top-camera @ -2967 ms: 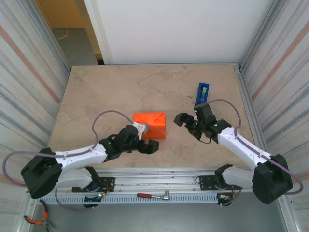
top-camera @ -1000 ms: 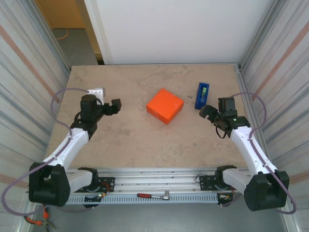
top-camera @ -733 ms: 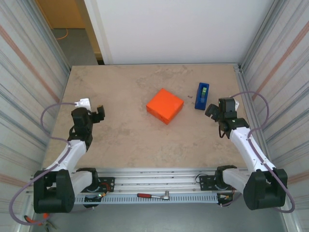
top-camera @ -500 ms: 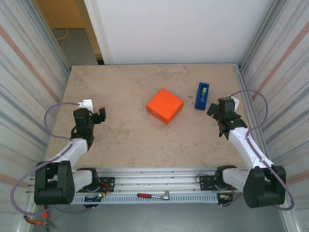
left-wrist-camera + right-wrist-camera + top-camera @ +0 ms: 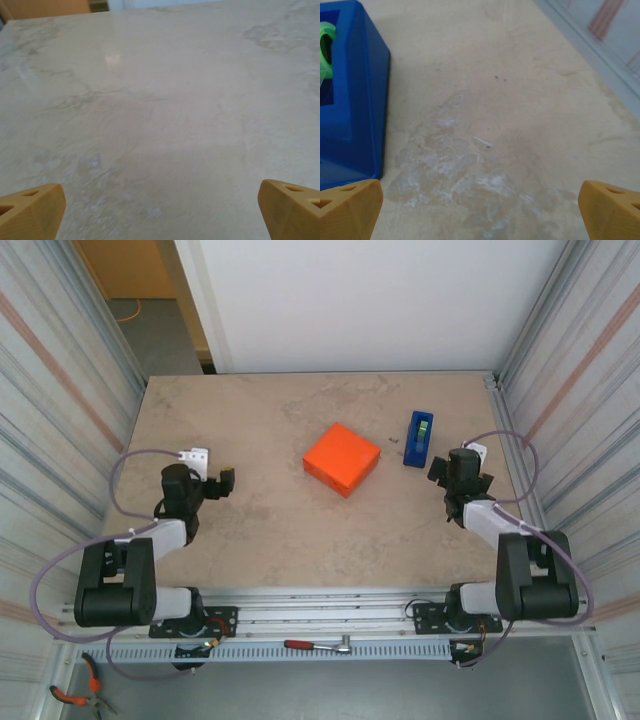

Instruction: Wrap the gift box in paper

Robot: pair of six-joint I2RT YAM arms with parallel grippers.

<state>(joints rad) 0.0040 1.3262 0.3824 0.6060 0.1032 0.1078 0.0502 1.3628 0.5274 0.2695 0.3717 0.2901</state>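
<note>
Parking looks like the step in hand: the paper [image 5: 342,458] hides the gift box near the middle of the counter [image 5: 300,540]. The left tool [image 5: 160,212] and right tool [image 5: 480,210] gape empty; fold them clear of the tape dispenser [image 5: 419,438].

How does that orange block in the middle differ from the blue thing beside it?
The parcel is plain orange; the tape dispenser is blue with a green roll inside. The parcel lies flat and squarish; the tape dispenser stands narrow and upright. The parcel is wider than the tape dispenser. Both sit on the table, apart.
</note>
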